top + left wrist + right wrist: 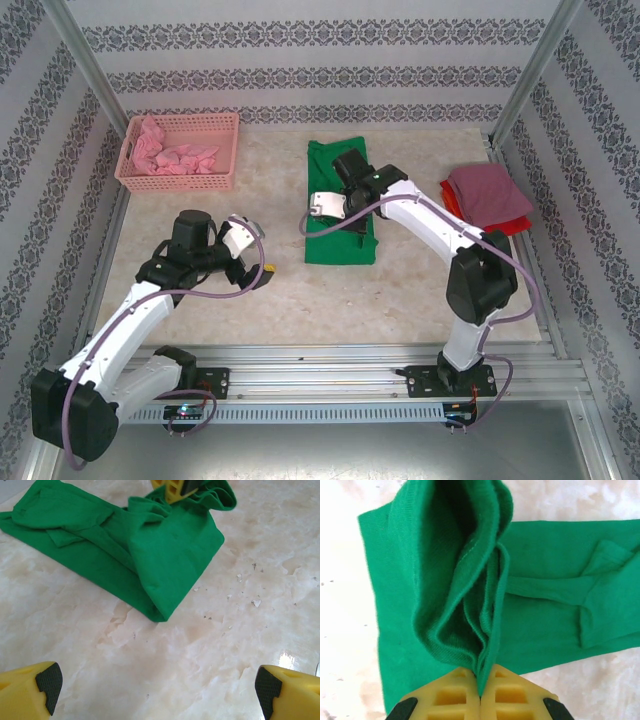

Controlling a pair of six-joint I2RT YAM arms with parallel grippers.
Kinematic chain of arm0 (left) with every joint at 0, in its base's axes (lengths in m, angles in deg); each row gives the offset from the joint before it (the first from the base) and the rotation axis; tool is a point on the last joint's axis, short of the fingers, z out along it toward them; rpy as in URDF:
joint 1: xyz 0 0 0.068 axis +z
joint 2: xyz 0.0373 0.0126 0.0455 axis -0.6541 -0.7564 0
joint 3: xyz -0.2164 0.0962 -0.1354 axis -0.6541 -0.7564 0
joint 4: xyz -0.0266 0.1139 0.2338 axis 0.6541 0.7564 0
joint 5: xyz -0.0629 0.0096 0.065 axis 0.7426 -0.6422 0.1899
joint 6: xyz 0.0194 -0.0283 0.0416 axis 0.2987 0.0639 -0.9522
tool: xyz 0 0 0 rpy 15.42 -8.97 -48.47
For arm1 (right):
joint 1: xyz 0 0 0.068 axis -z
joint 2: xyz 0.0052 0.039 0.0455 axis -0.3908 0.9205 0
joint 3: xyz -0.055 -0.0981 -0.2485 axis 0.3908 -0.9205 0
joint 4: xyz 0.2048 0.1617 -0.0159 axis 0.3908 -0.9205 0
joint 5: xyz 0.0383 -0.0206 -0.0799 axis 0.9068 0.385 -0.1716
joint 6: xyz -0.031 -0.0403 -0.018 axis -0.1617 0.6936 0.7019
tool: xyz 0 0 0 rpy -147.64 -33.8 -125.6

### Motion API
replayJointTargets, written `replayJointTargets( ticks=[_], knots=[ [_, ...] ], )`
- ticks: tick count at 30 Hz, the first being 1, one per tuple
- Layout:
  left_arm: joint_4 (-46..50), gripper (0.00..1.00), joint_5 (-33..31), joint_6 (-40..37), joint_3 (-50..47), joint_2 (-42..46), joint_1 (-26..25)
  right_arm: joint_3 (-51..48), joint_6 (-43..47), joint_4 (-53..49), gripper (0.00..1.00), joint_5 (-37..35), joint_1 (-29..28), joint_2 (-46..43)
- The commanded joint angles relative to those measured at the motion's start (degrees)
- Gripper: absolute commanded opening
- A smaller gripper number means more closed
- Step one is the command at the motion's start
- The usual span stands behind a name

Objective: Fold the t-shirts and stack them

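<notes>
The bright green t-shirt point(340, 235) lies folded into a long strip in the middle of the table. My right gripper point(316, 212) hovers over its right side, shut on a bunched fold of the green cloth point(485, 630), which is lifted into a ridge. In the left wrist view the shirt's near corner point(160, 565) rests on the marble, with the right gripper's yellow fingers point(172, 490) behind it. My left gripper point(258, 250) is open and empty, left of the shirt; its pads point(47, 682) frame bare table. A folded mauve-pink t-shirt point(488, 190) tops a red one point(515, 226) at the right.
A pink plastic lattice basket point(228, 160) at the back left holds crumpled light pink cloth point(170, 155). Patterned walls and metal posts point(85, 60) enclose the table. Bare marble point(330, 295) stretches along the front, ahead of the metal rail point(330, 360).
</notes>
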Motion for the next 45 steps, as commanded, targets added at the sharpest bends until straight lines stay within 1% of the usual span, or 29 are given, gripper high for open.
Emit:
replayJointTargets(
  ticks=[1,12,22,33,40,43,45],
  knots=[
    [-2.3,1.0,1.5,1.2,-1.0,-0.9,0.6,4.2,2.7,1.0,0.0,0.0,0.9,3.0],
    [-4.5,1.0,2.9,2.1,-0.8,-3.6,0.6,11.9,3.7,1.8,0.0,0.0,3.2,11.2],
    [-6.1,1.0,4.7,4.4,-0.8,-5.6,0.6,13.6,3.6,2.4,0.0,0.3,5.4,15.1],
    [-7.0,1.0,5.1,4.8,-0.9,-5.9,0.6,16.5,3.2,2.8,0.0,2.6,5.8,19.7],
    [-7.5,1.0,5.5,5.3,-0.8,-6.6,0.6,18.3,3.0,2.7,0.0,1.5,6.4,22.5],
    [-7.8,1.0,5.9,5.6,-0.5,-7.0,0.6,17.8,2.5,4.7,0.27,0.0,6.5,21.9],
    [-8.2,1.0,6.2,5.7,-0.5,-7.4,0.6,17.5,1.2,6.2,0.49,-0.3,6.7,20.7]
  ],
)
